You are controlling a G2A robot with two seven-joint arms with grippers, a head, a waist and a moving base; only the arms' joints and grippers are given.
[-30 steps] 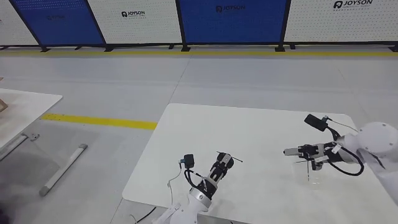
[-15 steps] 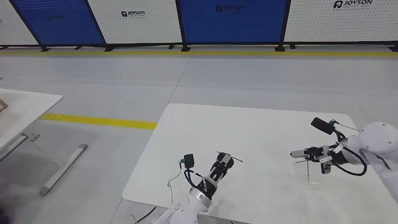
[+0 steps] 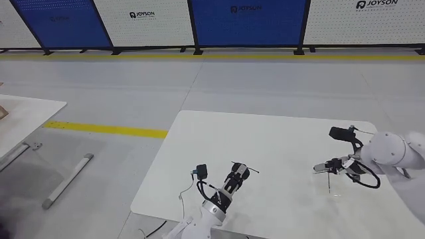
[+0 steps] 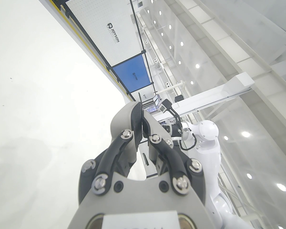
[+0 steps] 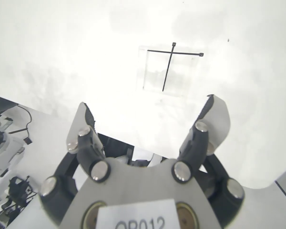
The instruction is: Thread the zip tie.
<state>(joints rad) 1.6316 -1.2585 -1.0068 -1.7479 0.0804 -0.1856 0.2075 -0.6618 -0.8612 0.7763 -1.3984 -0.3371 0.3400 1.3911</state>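
Note:
My left gripper (image 3: pixel 238 174) stands near the table's front edge, shut on a black zip tie (image 3: pixel 246 166) that sticks out sideways from the fingers. In the left wrist view the jaws of the left gripper (image 4: pixel 141 110) are pressed together, with the zip tie's thin end (image 4: pixel 139 96) poking out past them. At the right side of the table my right gripper (image 3: pixel 321 168) hovers open and holds nothing. Just beyond the right gripper (image 5: pixel 149 106), two more black zip ties (image 5: pixel 168 71) lie crossed in a clear square tray (image 5: pixel 183 77).
The white table (image 3: pixel 265 139) is bare between the two arms. The clear tray (image 3: pixel 337 188) sits near the right edge, close under the right gripper. A second white table (image 3: pixel 26 116) stands far left, across the floor.
The right gripper has drawn back slightly to the right and lowered toward the clear tray, with its wrist turning. The left arm and its zip tie have not moved.

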